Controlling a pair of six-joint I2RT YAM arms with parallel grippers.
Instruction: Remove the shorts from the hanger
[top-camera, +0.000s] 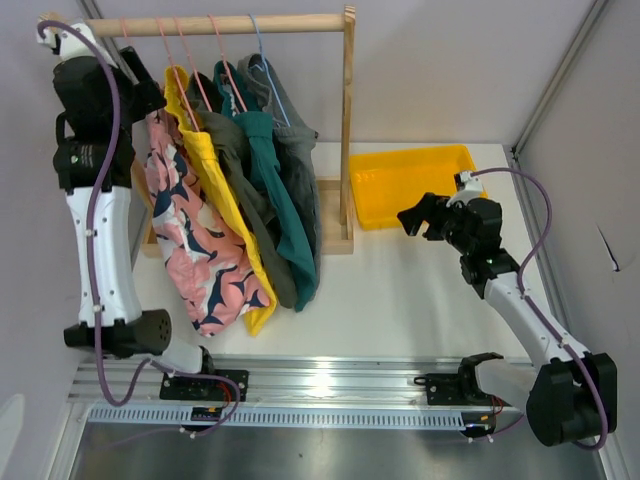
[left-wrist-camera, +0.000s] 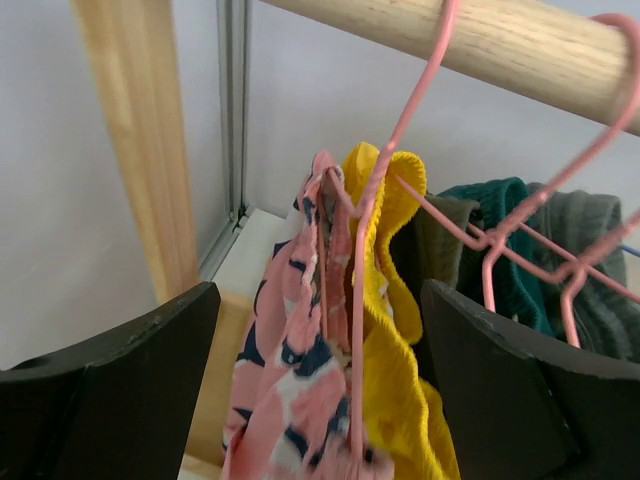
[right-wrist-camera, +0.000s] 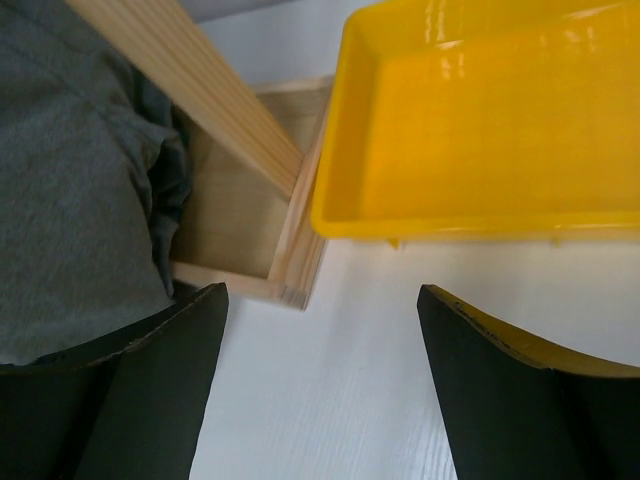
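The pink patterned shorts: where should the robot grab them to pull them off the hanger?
Probably the bunched top edge of the pink shorts, just under their pink hanger, coming from the rack's left end: nothing else hangs there, while the yellow shorts press against the other side.

You see a white table (top-camera: 400, 300) across the centre of the frame; a wooden rack (top-camera: 348, 120) stands on it at upper left; a pale rear wall (top-camera: 450, 70) fills the top; a metal profile (top-camera: 555, 80) joins it to the grey side wall (top-camera: 590, 200) at right; an aluminium rail (top-camera: 330, 385) runs along the bottom; lighting is even.
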